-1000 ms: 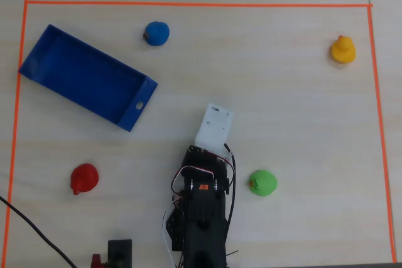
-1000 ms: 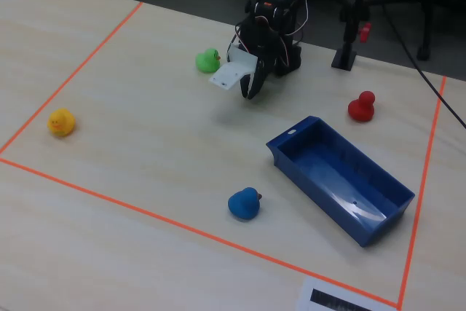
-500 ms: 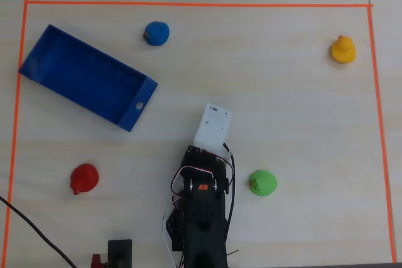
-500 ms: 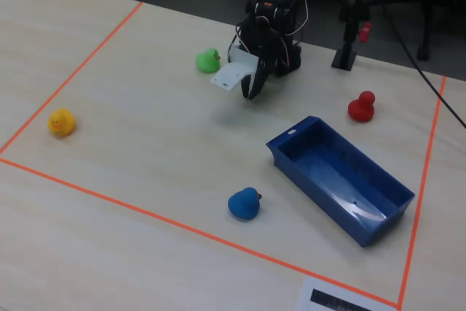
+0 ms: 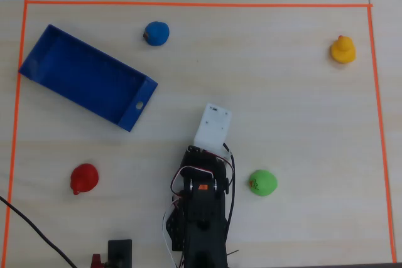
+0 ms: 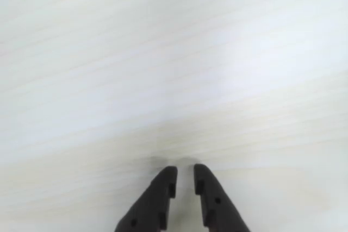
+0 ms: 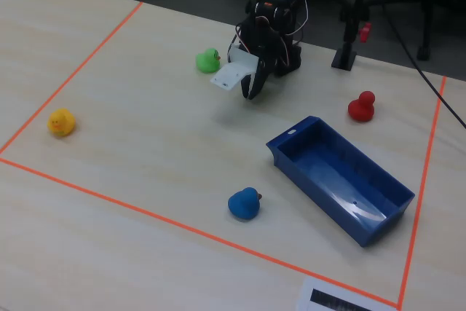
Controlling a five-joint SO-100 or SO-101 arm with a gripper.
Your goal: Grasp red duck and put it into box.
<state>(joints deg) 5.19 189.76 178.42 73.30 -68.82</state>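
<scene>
- Red duck (image 5: 83,178) sits alone on the desk (image 5: 282,111), well left of the arm, below the box (image 5: 38,67).
- Wrist view: fingers (image 6: 184,176) nearly closed, empty, over bare desk.
- Fixed view: duck (image 7: 360,106) untouched, box (image 7: 291,143) near, so the carry looks short.

Bare tabletop (image 5: 282,111) lies under and ahead of the gripper (image 6: 185,173). In the overhead view, the red duck (image 5: 83,178) sits well to the gripper's left with open wood between. The box (image 5: 88,78) stands ahead-left, the green duck (image 5: 263,182) near the arm's right.
</scene>
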